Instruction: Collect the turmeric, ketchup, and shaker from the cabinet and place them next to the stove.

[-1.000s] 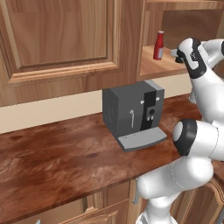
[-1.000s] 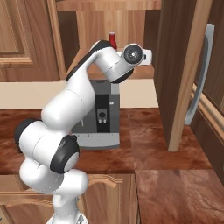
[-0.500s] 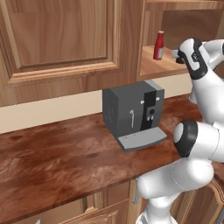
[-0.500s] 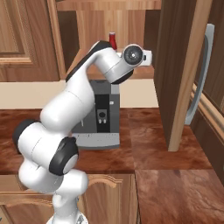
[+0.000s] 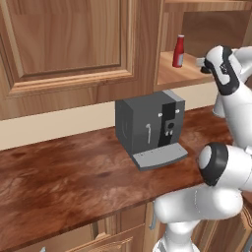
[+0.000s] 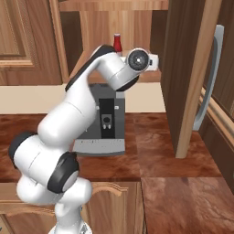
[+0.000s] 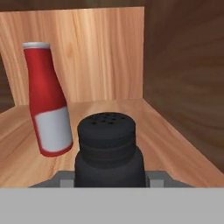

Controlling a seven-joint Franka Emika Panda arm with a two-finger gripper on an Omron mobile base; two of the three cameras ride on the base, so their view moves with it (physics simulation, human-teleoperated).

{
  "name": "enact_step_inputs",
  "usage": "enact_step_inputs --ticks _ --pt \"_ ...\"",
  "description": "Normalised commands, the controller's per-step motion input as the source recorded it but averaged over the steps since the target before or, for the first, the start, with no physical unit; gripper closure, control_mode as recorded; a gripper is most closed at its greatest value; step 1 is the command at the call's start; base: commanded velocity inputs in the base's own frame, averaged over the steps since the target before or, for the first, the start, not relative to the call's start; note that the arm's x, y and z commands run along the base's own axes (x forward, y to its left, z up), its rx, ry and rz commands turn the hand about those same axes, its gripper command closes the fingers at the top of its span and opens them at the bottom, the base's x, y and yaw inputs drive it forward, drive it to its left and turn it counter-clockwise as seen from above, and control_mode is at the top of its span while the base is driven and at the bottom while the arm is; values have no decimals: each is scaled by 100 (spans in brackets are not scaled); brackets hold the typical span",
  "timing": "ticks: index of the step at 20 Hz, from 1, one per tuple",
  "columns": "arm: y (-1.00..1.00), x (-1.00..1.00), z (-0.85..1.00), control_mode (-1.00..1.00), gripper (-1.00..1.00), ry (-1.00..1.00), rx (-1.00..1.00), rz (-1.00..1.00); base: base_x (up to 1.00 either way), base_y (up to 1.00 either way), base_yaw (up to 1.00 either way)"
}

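Shaker (image 7: 106,151) sits dead centre between the gripper (image 7: 107,177) tips in the hand view, long axis upright and running straight up from the jaws, perforated top facing up; the jaws are closed in on it, so it reads as gripped, low on the cabinet (image 5: 182,74) shelf. Ketchup (image 7: 47,100) stands just beyond it and to its left in the hand view, near but apart, leaning slightly, so the way out for the shaker is probably straight back toward the hand, clear of the bottle and the cabinet side wall on the other side.
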Motion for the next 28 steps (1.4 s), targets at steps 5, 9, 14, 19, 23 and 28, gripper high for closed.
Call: enact_step_inputs --ticks 5,9,14,19,23,28 --pt "0 -71 -14 -100 100 -6 0 0 0 0 0" --pt "2 -91 -17 -100 100 -4 0 0 0 0 0" --pt "11 -96 -25 -100 100 0 0 0 0 0 0" --pt "26 -100 -33 -100 100 0 -3 0 0 0 0" --pt "43 -98 -45 -100 100 0 -9 0 0 0 0" --pt "72 -91 -58 -100 100 0 -18 0 0 0 0"
